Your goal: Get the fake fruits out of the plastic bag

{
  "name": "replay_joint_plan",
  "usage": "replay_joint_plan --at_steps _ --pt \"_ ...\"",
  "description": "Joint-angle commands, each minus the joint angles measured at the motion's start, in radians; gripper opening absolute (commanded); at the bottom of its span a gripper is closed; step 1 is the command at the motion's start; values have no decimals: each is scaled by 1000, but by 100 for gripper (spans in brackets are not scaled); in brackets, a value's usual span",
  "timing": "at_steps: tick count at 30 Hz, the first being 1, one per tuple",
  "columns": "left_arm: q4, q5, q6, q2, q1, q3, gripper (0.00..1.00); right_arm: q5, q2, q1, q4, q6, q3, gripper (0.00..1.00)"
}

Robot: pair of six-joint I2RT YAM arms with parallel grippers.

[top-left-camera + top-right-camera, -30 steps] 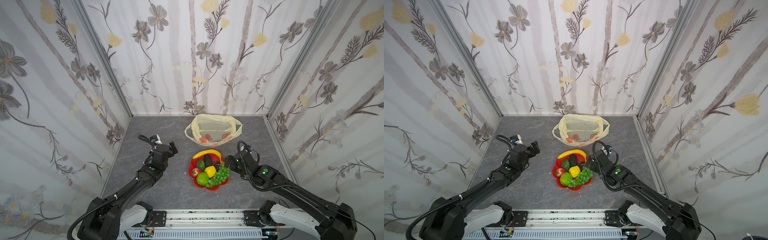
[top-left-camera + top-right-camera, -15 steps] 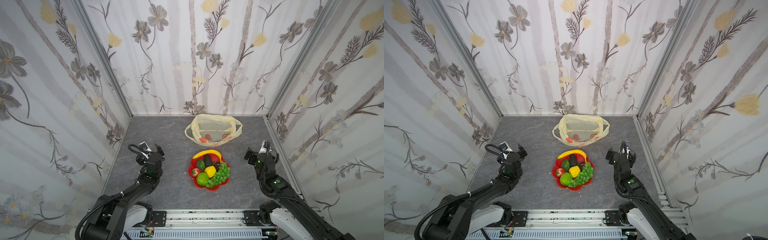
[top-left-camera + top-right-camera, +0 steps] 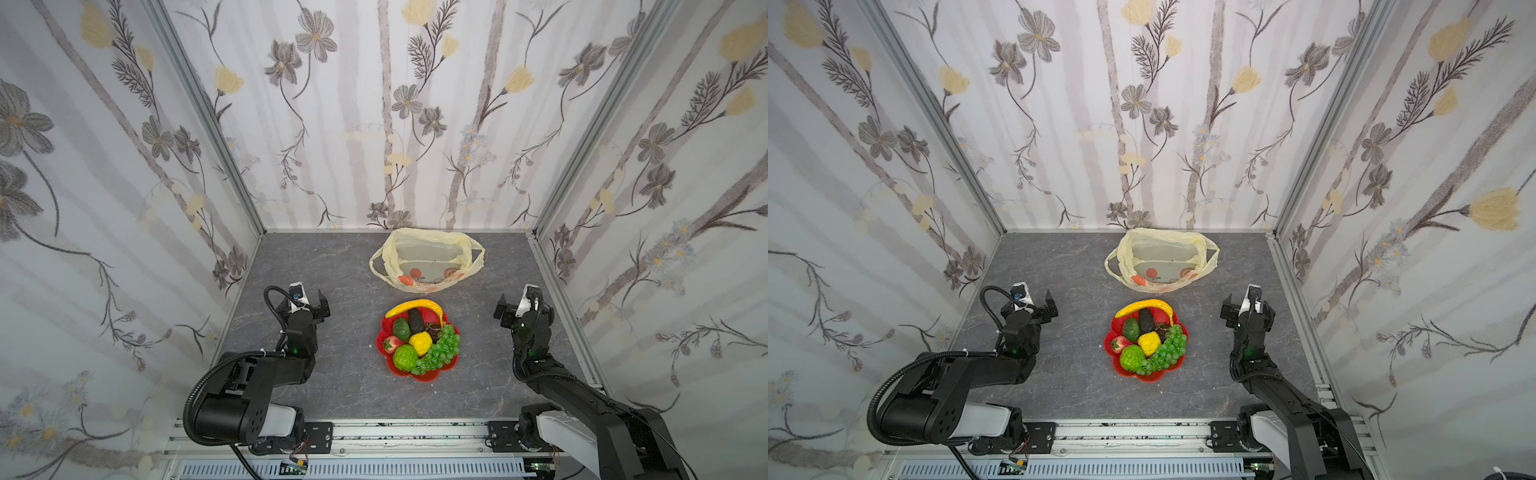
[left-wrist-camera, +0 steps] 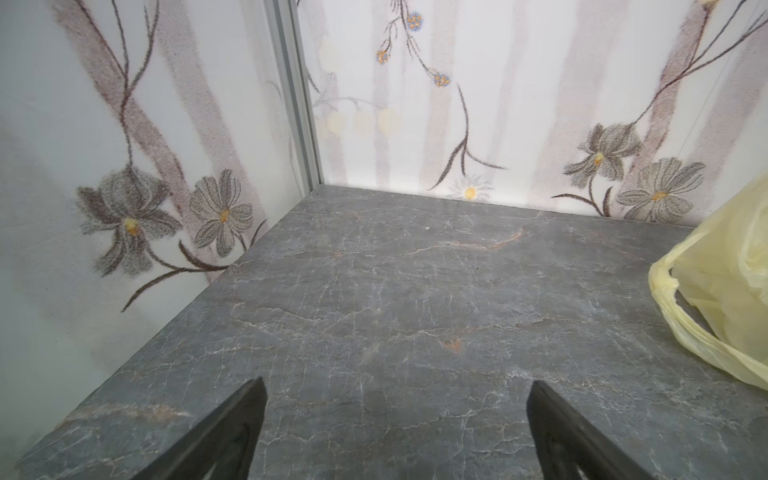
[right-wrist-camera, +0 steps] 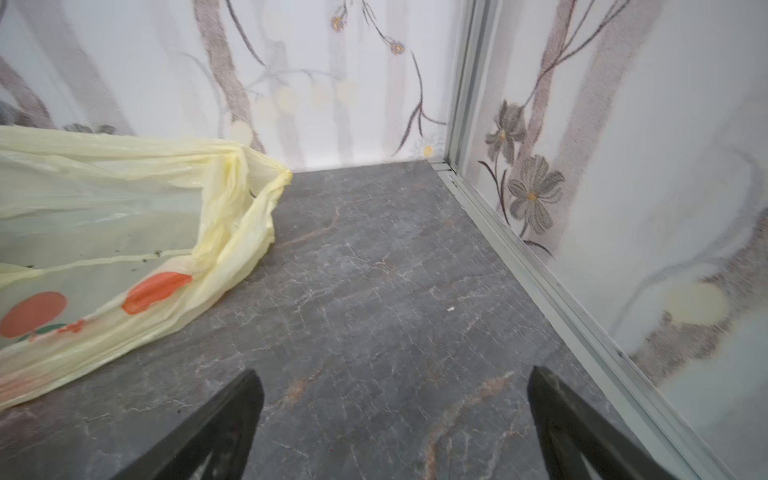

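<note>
Gaping wide and empty, the left claw [image 4: 397, 388] hovers over the grey counter [image 3: 345, 386]. Glossy plastic fake fruits [image 3: 419, 340], likely light, hard and slippery, lie heaped in a red flower-shaped dish [image 3: 415, 376], clear of the limp, thin pale-yellow plastic bag [image 3: 428, 262]; pinch each across its middle. Beyond, the right claw [image 5: 395, 376] gapes empty.

text: none legible | plastic bag [image 3: 428, 262] print: too blurred

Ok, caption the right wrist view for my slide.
Open right end effector hovers over the grey tabletop near the plastic bag, holding nothing.
</note>
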Motion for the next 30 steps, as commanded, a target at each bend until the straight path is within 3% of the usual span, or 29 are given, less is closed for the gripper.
replay_joint_plan --at_steps 1,4,9,14,17,22,28,30 --pt "206 159 13 71 39 -23 100 -144 44 -23 222 -71 4 100" --pt "305 180 -60 166 102 -30 100 -228 86 -40 281 -94 14 100" --pt "190 250 -73 170 135 32 100 -389 142 -82 356 -105 19 100" --pt "189 249 -74 170 135 33 100 -427 220 -117 415 -84 30 100" --pt "189 249 -72 169 134 32 100 -414 283 -154 557 -24 -9 100" --pt "190 246 -73 169 134 32 100 -416 282 -158 540 -26 -2 100" --pt "189 246 -74 168 133 33 100 -192 270 -133 597 14 -41 100" --pt "189 246 -74 168 133 32 100 -180 272 -129 599 16 -41 100"
